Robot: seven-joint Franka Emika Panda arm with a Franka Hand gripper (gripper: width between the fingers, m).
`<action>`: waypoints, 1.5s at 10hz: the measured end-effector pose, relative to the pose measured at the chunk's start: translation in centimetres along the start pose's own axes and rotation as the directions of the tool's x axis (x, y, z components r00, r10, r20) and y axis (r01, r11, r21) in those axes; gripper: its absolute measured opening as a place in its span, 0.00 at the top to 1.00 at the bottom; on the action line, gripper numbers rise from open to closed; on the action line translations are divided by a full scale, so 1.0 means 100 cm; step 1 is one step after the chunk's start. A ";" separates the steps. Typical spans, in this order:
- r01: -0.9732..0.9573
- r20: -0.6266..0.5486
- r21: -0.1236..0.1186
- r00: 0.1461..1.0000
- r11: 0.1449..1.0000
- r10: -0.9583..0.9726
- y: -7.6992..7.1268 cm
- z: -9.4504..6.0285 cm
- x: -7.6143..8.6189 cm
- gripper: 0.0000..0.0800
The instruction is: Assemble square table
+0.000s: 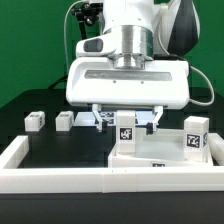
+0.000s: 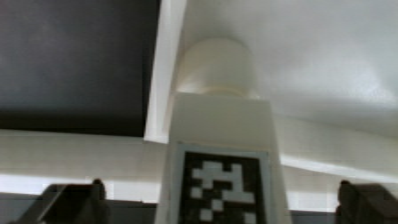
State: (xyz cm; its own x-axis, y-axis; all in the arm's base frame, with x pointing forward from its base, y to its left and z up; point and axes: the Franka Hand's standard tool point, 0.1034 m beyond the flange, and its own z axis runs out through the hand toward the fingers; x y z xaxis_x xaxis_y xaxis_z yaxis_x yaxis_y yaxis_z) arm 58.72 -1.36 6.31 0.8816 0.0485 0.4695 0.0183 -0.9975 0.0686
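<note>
One leg block [image 1: 35, 120] and a second leg block [image 1: 65, 121] lie loose at the exterior view's left. At centre the gripper [image 1: 125, 120] hangs open astride an upright leg [image 1: 125, 133] on the tabletop [image 1: 150, 158], fingertips [image 2: 71, 203] clear on both sides. The leg's long axis is vertical, directly beneath the tool. A fourth leg [image 1: 195, 137] stands at the right. The tags show only black-white patterns, no legible writing.

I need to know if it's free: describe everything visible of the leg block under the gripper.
The white, plastic-looking leg block is a square post with a black-white tag on one face and a narrower rounded end. It stands on the tabletop panel, between the fingers of the open gripper, which flank it without touching.
</note>
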 end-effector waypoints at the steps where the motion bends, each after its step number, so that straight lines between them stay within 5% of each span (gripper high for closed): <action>1: -0.003 0.011 0.004 1.000 1.000 0.003 0.001 -0.005 0.003 0.19; 5: -0.017 0.078 0.033 0.997 0.999 0.014 0.003 -0.024 0.017 0.19; 6: -0.016 0.069 0.030 0.998 0.999 0.014 0.003 -0.022 0.017 0.19; 8: -0.029 0.230 0.077 0.973 0.997 0.011 -0.007 -0.020 0.009 0.19; 12: -0.049 0.468 0.124 0.884 0.991 -0.015 -0.003 -0.009 0.008 0.19; 15: -0.047 0.478 0.124 0.878 0.991 -0.018 -0.001 -0.007 0.011 0.19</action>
State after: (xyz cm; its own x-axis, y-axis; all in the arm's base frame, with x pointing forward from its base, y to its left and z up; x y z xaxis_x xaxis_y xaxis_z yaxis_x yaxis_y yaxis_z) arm 59.39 -1.16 7.47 0.9993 0.0360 -0.0101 0.0353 -0.9974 -0.0633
